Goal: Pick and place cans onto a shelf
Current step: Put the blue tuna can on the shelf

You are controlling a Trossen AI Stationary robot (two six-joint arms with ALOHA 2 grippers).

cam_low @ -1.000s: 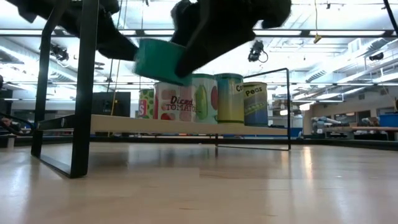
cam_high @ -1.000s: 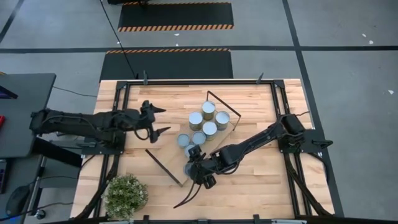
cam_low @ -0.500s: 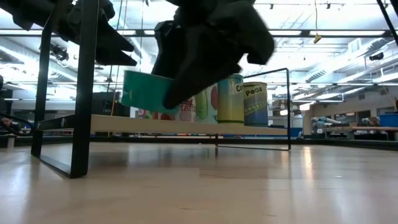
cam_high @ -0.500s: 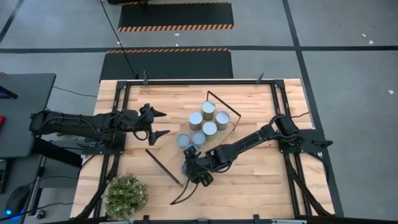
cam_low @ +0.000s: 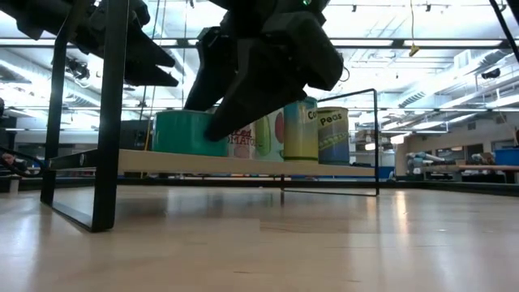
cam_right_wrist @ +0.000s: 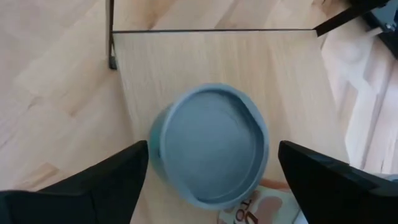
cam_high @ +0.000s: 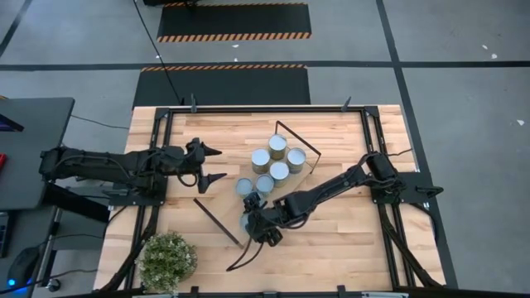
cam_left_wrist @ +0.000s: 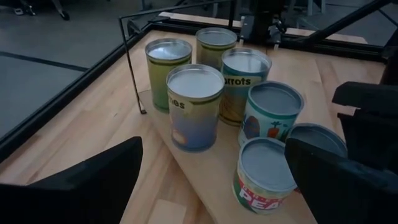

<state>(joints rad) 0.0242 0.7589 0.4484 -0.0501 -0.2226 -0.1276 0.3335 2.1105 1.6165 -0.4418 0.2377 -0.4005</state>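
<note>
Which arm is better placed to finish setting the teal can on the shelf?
The right. Its gripper is directly over the teal can, which already sits on the shelf with open fingers either side. The left gripper waits clear of the shelf.

Potted green plant [cam_high: 168, 259] on table corner, dark side desk [cam_high: 29, 149]

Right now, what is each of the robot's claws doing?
Left gripper: open, holding nothing, beside the shelf.
Right gripper: fingers open around the teal can standing on the shelf.
</note>
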